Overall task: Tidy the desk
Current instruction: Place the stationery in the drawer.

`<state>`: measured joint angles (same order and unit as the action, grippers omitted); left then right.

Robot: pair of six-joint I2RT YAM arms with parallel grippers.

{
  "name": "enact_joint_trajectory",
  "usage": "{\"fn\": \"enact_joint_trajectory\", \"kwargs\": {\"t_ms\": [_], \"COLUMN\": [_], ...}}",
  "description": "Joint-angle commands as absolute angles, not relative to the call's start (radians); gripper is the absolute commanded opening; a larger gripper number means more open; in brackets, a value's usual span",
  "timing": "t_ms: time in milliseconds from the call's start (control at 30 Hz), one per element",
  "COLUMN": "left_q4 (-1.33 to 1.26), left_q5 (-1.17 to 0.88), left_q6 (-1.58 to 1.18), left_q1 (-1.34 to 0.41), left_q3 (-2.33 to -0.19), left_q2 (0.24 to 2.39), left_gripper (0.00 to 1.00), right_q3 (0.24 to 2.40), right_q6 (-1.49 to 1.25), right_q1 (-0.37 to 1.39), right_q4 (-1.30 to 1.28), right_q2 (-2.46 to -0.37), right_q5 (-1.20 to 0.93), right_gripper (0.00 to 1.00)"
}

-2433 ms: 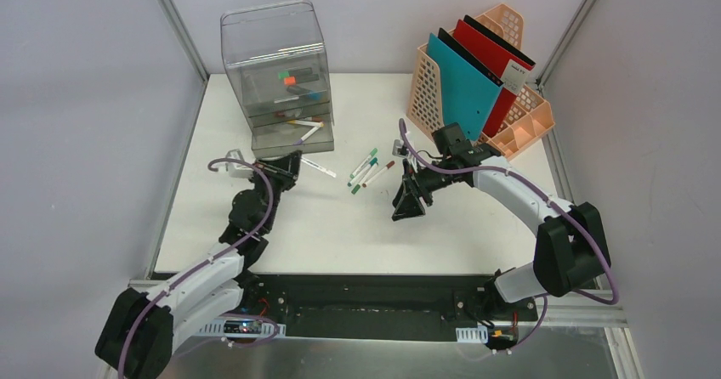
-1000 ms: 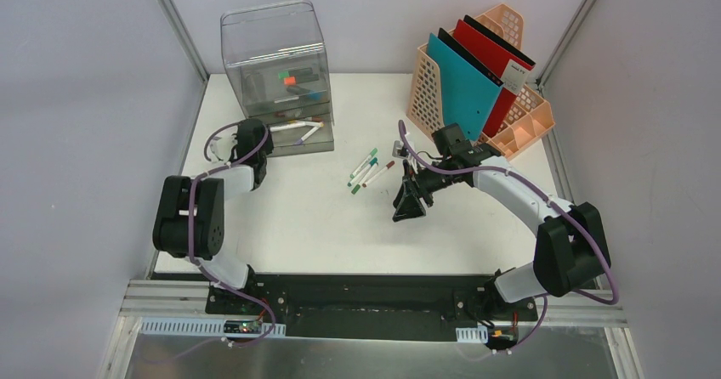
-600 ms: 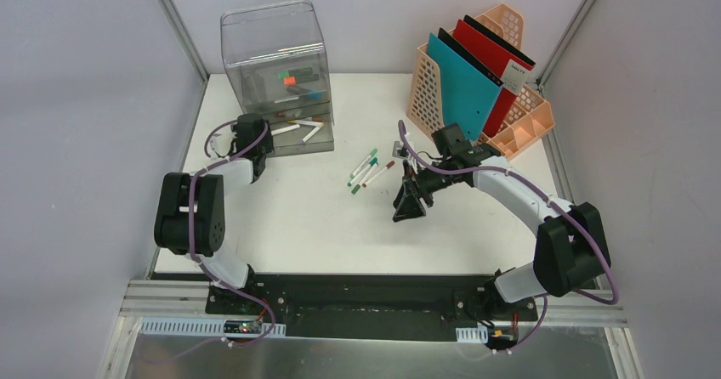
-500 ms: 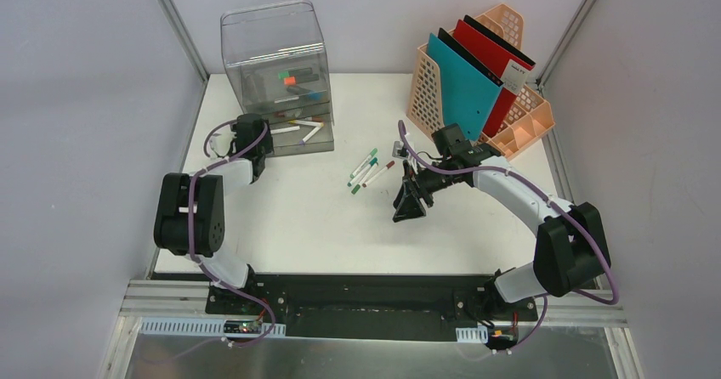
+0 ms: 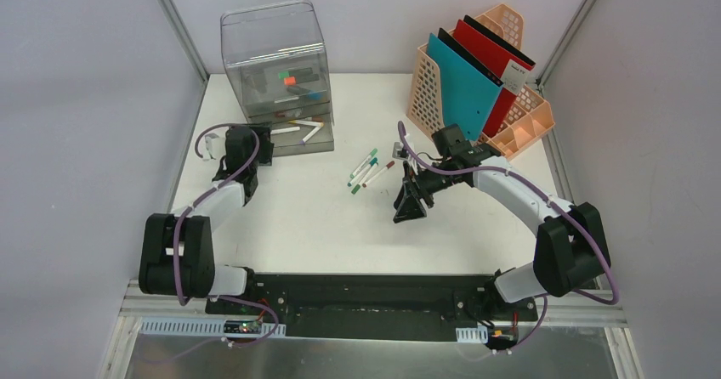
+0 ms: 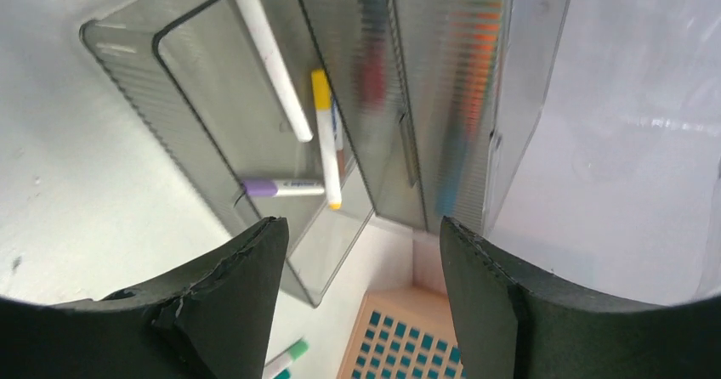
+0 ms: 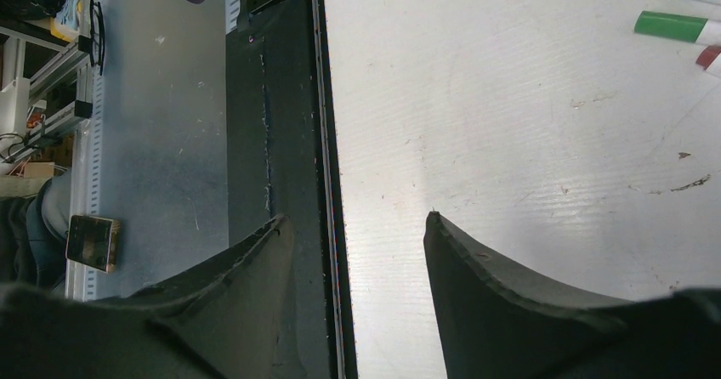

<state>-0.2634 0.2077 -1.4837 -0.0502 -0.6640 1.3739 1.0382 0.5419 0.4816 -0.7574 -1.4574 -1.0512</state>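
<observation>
In the top view, the smooth white tabletop point(image 5: 323, 226) is spreading beyond its black rail point(image 5: 357, 298), both arms point(image 5: 519, 192) bending inward. From the left wrist, the left end effector point(image 6: 359, 234) is gaping empty before a ribbed, smoky plastic drawer point(image 6: 195, 115). From the right wrist, the right end effector point(image 7: 353, 222) is hovering wide, empty.
</observation>
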Motion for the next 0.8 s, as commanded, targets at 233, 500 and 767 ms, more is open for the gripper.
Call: {"fn": "enact_joint_trajectory", "kwargs": {"t_ms": [233,500,767], "left_q4": [-0.346,-0.330,-0.554], "left_q5": [-0.071,-0.213,-0.374], "left_q6": [-1.346,-1.218,-1.137], "left_q1": [-0.041,-0.041,-0.041], "left_q3": [-0.522,-0.450,-0.350], "left_q2": [1.194,1.066,1.061], "left_gripper": [0.69,0.73,0.77], "right_q3": [1.085,1.090,1.098], "right_q6": [0.581,0.590,0.607], "right_q1": [0.483,0.484,0.482], "right_q4": [-0.766,-0.776,-0.795], "right_q2": [-1.419,-1.426,-1.425], "right_q5": [-1.043,-1.036,-1.018], "right_gripper": [0.61,0.61,0.61]}}
